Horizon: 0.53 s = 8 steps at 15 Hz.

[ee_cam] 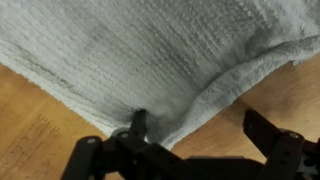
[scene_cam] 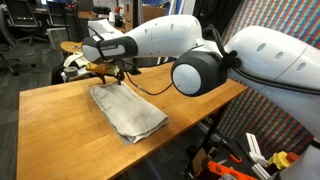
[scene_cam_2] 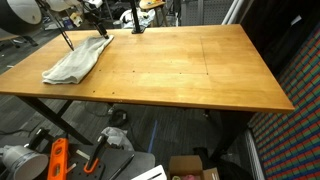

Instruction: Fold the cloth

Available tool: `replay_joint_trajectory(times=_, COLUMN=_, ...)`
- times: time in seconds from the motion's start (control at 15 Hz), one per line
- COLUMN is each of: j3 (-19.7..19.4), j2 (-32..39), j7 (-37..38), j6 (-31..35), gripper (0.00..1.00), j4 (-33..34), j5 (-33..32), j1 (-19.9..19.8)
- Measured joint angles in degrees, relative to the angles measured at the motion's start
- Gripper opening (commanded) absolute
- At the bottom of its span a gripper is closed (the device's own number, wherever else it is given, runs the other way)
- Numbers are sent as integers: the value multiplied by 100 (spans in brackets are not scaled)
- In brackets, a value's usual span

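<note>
A grey cloth (scene_cam: 128,112) lies crumpled and partly folded on the wooden table (scene_cam: 55,125). In an exterior view it lies near the table's far left corner (scene_cam_2: 78,60). My gripper (scene_cam: 108,72) hovers low over one end of the cloth, and also shows in an exterior view (scene_cam_2: 100,28). In the wrist view the gripper (ee_cam: 200,125) is open. One finger is at the cloth's (ee_cam: 150,50) folded edge and the other is over bare wood. Nothing is held between the fingers.
The table (scene_cam_2: 190,70) is bare wood beside the cloth. Its edge runs close to the cloth's near end. Orange tools (scene_cam_2: 57,160) lie on a dark stand beside the table, and boxes lie on the floor below. Office chairs (scene_cam: 25,30) stand behind the table. A patterned panel (scene_cam: 270,20) stands beside the arm.
</note>
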Motion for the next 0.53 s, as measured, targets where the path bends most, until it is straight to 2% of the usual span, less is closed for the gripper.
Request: replay_joint_trajectory(times=0.53, j3=66, j2=21, j7=11, j6=164, gripper=100, j4=-25, j5=108, j1=-307)
